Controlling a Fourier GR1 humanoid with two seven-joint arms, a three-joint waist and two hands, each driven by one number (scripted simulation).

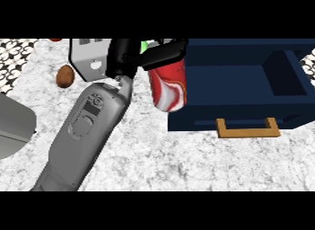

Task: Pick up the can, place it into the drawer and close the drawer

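A speckled white counter [186, 161] carries an open navy drawer [252, 90] at the right. One hand [143, 56], which arm it belongs to unclear, has its fingers curled round the top of the red-and-white can [168, 87], which hangs just beside the drawer's left wall. The carry seems under way; next the can must clear that wall, with open room inside.

Grey panelled forearm [87, 130], black robot hand [136, 56]
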